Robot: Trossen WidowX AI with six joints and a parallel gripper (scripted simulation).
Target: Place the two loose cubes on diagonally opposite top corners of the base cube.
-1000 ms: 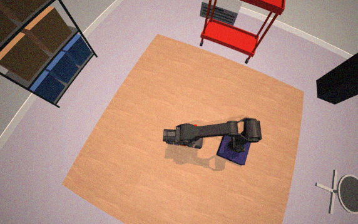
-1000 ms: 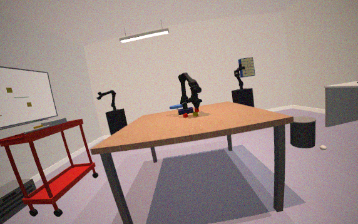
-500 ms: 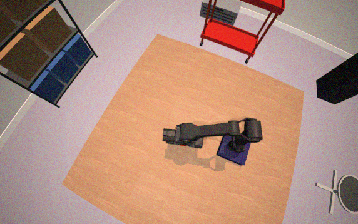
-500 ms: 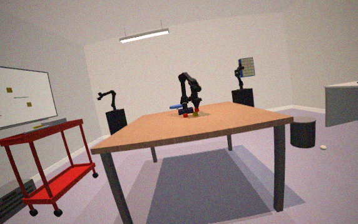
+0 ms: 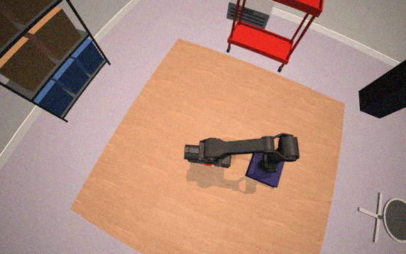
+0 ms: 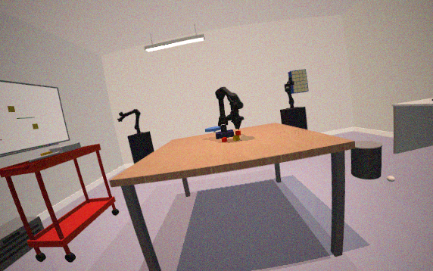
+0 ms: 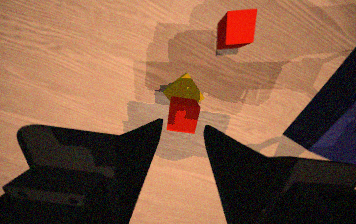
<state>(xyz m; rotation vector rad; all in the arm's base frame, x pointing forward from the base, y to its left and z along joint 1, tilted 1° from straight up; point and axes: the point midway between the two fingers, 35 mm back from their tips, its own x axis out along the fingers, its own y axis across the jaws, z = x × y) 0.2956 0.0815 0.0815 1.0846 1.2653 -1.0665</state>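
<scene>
The mustard-yellow base cube (image 6: 236, 138) (image 7: 184, 89) stands on the table. One red cube (image 6: 238, 132) (image 7: 183, 116) sits on top of it, over the corner nearest my fingers in the wrist view, and looks about level. My gripper (image 6: 238, 128) (image 7: 183, 126) is partly open just above this cube, with a gap on both sides of it. The other red cube (image 6: 224, 139) (image 7: 240, 27) lies on the table apart from the base, at the upper right in the wrist view. In the top view the arm hides most of the cubes; only a small red patch shows.
The arm stands on a dark blue plate (image 5: 263, 175) (image 6: 222, 135) (image 7: 334, 141), at the right in the wrist view. The wooden table (image 5: 160, 117) (image 6: 265, 145) carries it. A red cart (image 5: 260, 40) (image 6: 76, 221) stands on the floor beyond the table edge.
</scene>
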